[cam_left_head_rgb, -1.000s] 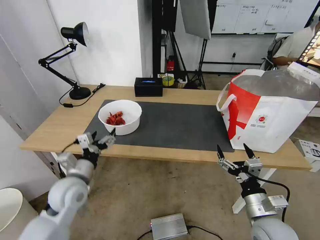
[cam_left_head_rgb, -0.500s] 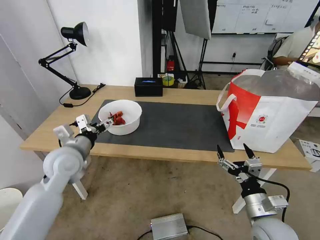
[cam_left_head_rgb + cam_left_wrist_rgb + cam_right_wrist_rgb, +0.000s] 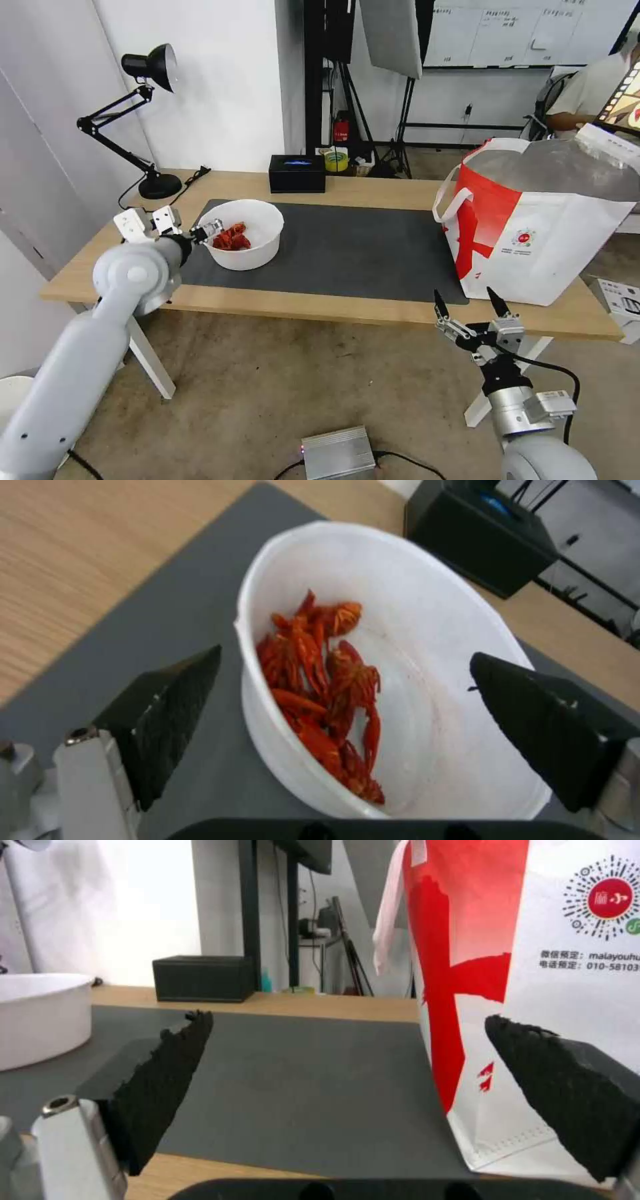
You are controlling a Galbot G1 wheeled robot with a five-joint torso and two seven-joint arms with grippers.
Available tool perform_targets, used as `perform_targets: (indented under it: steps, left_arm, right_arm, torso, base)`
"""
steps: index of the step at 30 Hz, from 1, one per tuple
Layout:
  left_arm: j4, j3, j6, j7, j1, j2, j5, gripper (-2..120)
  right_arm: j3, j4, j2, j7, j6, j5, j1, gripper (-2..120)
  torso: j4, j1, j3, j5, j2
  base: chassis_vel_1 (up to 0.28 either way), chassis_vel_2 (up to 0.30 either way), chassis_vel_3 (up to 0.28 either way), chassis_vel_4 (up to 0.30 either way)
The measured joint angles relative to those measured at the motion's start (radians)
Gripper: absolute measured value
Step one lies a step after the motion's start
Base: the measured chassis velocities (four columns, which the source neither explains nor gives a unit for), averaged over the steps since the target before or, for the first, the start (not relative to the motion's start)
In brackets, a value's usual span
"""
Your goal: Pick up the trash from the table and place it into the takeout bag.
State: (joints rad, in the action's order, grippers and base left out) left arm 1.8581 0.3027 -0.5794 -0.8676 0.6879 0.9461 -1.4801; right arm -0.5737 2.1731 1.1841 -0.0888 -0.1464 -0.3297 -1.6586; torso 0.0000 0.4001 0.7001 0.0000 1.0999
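Since a second ago the left gripper (image 3: 202,233) moved forward to the white bowl (image 3: 243,233), jaws wide astride its near rim. Nothing's grabbed yet, takeout bag (image 3: 533,220) waits far right, and the right gripper (image 3: 469,303) hangs open and idle

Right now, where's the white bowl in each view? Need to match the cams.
Head view: white bowl on the mat's left end, left gripper at its rim.
Left wrist view: bowl between the open fingers.
Right wrist view: bowl at the frame edge.
Shared landmark: black box.
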Motion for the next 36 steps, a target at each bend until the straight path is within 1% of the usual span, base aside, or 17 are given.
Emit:
perform_targets:
  steps: [1,4,9,25,27,28,30,31,35,36]
  left_arm:
    - [-0.001,-0.001,0.000,-0.001,-0.001,0.001,-0.001,100]
    - [-0.043,-0.030,-0.002,-0.036,-0.042,0.019,-0.010,100]
    - [-0.073,-0.043,-0.016,-0.051,-0.067,0.025,-0.011,100]
    - [-0.133,-0.050,-0.024,-0.064,-0.063,0.049,0.020,100]
    - [-0.137,-0.052,-0.024,-0.063,-0.060,0.051,0.022,96]
    - [-0.137,-0.052,-0.024,-0.063,-0.060,0.051,0.022,96]
    - [-0.130,-0.052,-0.024,-0.061,-0.054,0.052,0.023,87]
    - [-0.130,-0.052,-0.024,-0.061,-0.054,0.052,0.023,87]
    - [-0.114,-0.060,-0.019,-0.058,-0.037,0.059,0.028,69]
    - [-0.114,-0.060,-0.019,-0.058,-0.037,0.059,0.028,69]
  right_arm:
    - [0.000,0.000,0.000,0.000,0.000,0.000,0.000,100]
    - [0.000,0.000,0.000,0.000,0.000,0.000,0.000,100]
    - [0.000,0.000,0.000,0.000,0.000,0.000,0.000,100]
    - [0.000,0.000,0.000,0.000,0.000,0.000,0.000,100]
    - [0.000,0.000,0.000,0.000,0.000,0.000,0.000,100]
    - [0.000,0.000,0.000,0.000,0.000,0.000,0.000,100]
    - [0.000,0.000,0.000,0.000,0.000,0.000,0.000,100]
    - [0.000,0.000,0.000,0.000,0.000,0.000,0.000,100]
    - [0.000,0.000,0.000,0.000,0.000,0.000,0.000,100]
    - [0.000,0.000,0.000,0.000,0.000,0.000,0.000,100]
  torso:
    - [0.0000,0.000,0.000,0.0000,0.000]
    - [-0.0001,0.000,0.000,-0.0001,0.000]
    - [-0.0001,0.000,0.000,0.0000,0.000]
    - [0.0000,0.000,0.000,0.0000,0.000]
    - [0.0000,0.000,0.000,-0.0001,0.000]
    - [0.0000,0.000,0.000,-0.0001,0.000]
    - [0.0000,0.000,0.000,0.0000,0.000]
    - [0.0000,0.000,0.000,0.0000,0.000]
    - [0.0000,0.000,0.000,0.0000,0.000]
    - [0.0000,0.000,0.000,0.0000,0.000]
  base:
    - [0.000,0.000,0.000,0.000]
    - [0.000,0.000,0.000,0.000]
    - [0.000,0.000,0.000,0.000]
    - [0.000,0.000,0.000,0.000]
    - [0.000,0.000,0.000,0.000]
    - [0.000,0.000,0.000,0.000]
    - [0.000,0.000,0.000,0.000]
    - [0.000,0.000,0.000,0.000]
    - [0.000,0.000,0.000,0.000]
    - [0.000,0.000,0.000,0.000]
